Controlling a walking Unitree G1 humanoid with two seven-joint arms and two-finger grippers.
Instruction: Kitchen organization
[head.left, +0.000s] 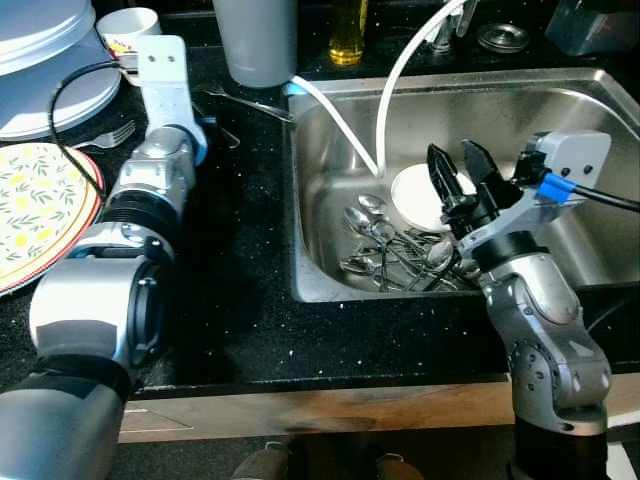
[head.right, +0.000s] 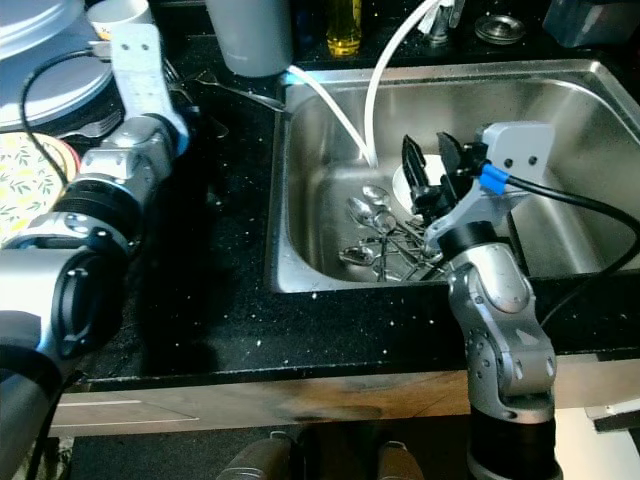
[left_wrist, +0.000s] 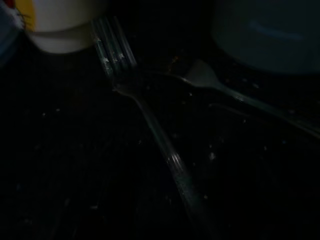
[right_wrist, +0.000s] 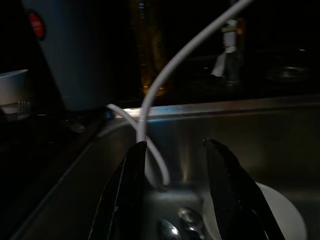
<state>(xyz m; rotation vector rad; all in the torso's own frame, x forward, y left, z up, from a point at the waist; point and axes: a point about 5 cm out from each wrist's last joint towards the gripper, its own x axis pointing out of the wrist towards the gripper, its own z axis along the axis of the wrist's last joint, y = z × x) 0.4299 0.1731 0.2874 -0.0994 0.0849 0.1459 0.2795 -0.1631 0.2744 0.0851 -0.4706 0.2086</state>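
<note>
Barely begun: the right gripper (head.left: 462, 178) hangs released, empty, above unsorted steel spoons (head.left: 390, 250) in the stainless sink (head.left: 600, 100); left fingers untellable.

Right gripper (head.left: 458, 172) sits over sink (head.left: 560, 100), fingers apart, nothing between them. Below: spoon pile (head.left: 400, 250) and white bowl (head.left: 425, 195). One bent white hose crosses the left-back of the basin. Right half of basin is open. Counter by left arm: forks (left_wrist: 150, 115), cup (head.left: 127, 32), grey canister (head.left: 256, 40).

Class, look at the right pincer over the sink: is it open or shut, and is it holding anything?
Open and empty. The right pincer has its two black fingers apart above the spoons in the sink, with nothing between them.
</note>
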